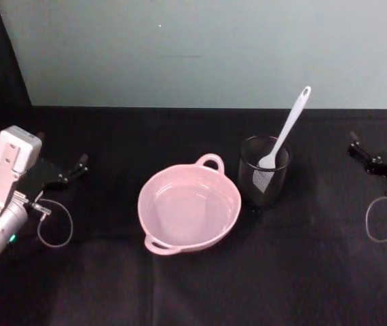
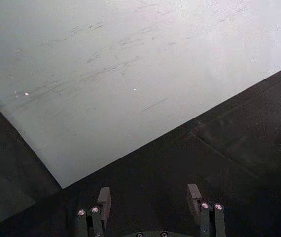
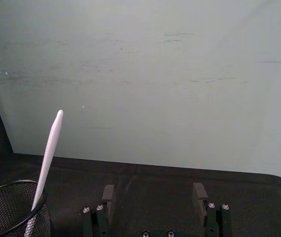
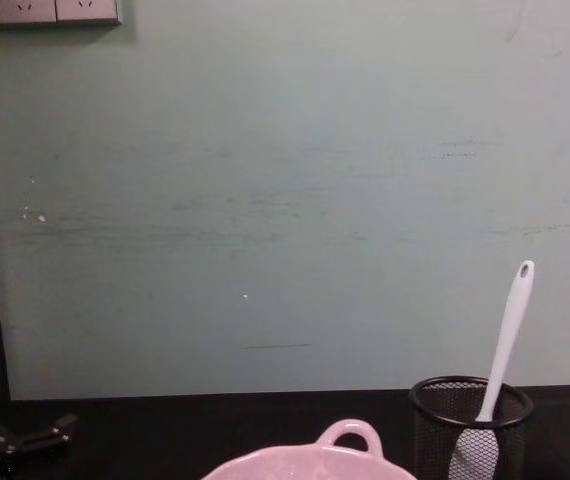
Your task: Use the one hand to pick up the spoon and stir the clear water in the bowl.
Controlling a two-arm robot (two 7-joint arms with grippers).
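The right hand [image 1: 370,157] is held wide and empty, well apart from the spoon [image 1: 285,130], whose head is veiled by the mesh cup [image 1: 264,180]. The bowl [image 1: 189,207] is cut off in the chest view.

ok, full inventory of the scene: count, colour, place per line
bowl: 1, pale pink, two loop handles, table centre, clear water inside
mesh cup: 1, black wire, just right of the bowl
spoon: 1, white, standing head-down in the mesh cup, handle leaning up and right
table cover: 1, black cloth
wall: pale green, behind the table
left gripper: 1, black, open, far left of the table
right gripper: 1, black, open, far right
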